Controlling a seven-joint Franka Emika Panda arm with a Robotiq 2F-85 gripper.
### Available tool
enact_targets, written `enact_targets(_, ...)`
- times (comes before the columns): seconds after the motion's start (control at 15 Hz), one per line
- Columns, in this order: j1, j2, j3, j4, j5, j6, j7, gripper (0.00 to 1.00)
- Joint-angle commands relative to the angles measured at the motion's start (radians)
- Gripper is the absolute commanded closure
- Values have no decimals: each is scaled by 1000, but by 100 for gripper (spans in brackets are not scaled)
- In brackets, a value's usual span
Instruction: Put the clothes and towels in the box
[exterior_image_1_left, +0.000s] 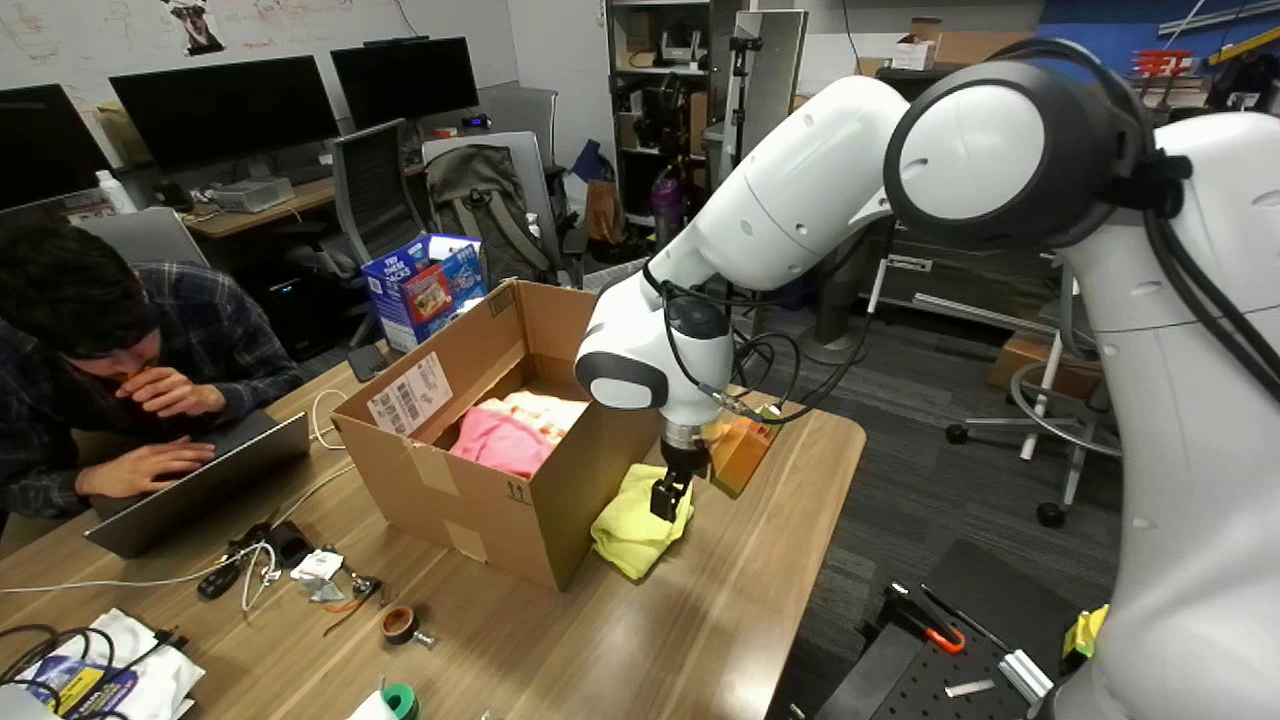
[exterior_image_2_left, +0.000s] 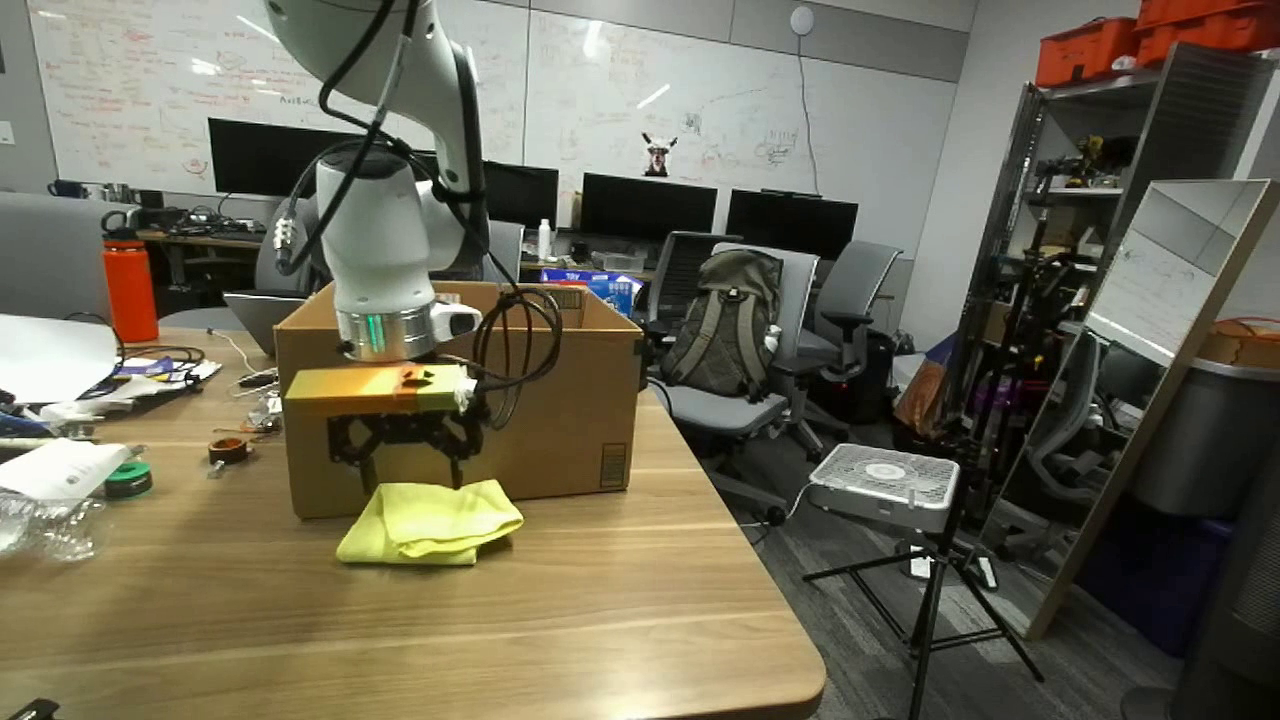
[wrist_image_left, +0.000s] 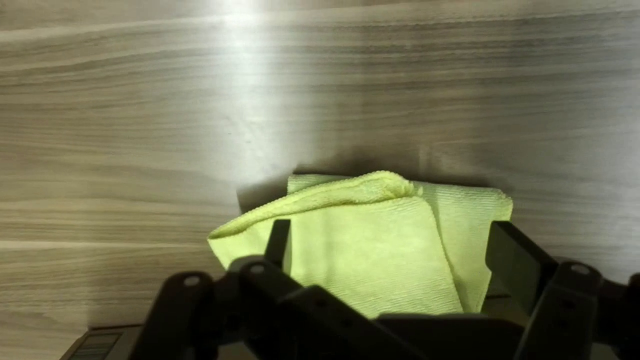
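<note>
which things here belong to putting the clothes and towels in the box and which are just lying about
Part of the job:
cardboard box
pink cloth, inside it
cream cloth, inside it
yellow cloth, outside it
end effector, open over the yellow cloth

Not part of it:
brown tape roll
green roll
orange bottle
blue printed packet
backpack

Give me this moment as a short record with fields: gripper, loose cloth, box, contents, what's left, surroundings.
gripper: open, jaws apart above the yellow cloth; contact unclear
loose cloth: yellow cloth, folded, on the table beside the box
box: brown cardboard, open-topped, white label on one side
contents: pink cloth, cream-and-pink cloth; anything beneath them is hidden
what's left: yellow cloth not yet in the box
surroundings: laptop and seated person at the table
</note>
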Motion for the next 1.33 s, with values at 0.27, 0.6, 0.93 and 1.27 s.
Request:
enact_targets(0.27, -73, 94, 131, 18, -18, 4, -42, 0)
enact_targets(0.6, -100, 134, 169, 38, -43, -25, -42, 0)
enact_targets(0.93, -91, 152, 156, 60, -68, -109, -27, 0)
enact_targets(1.27, -72, 165, 136, 66, -151, -150, 11, 0)
